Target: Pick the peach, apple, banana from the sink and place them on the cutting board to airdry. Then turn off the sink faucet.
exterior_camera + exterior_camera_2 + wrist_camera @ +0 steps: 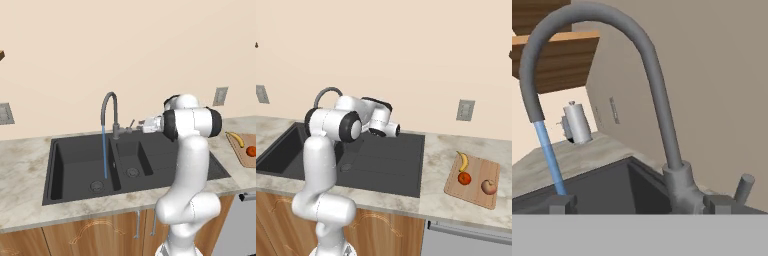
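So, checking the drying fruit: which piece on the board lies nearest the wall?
The banana: long, yellow, at the board's back edge. The round red fruit and the paler one sit nearer the counter front.

One banana (463,161), one apple (464,178), one peach (488,187)

Banana (463,161), red apple (464,178) and peach (488,187) on the cutting board (476,196) — right of the sink (391,165).

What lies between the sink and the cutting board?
Bare marble countertop separates the sink from the cutting board, as seen in the right base view.
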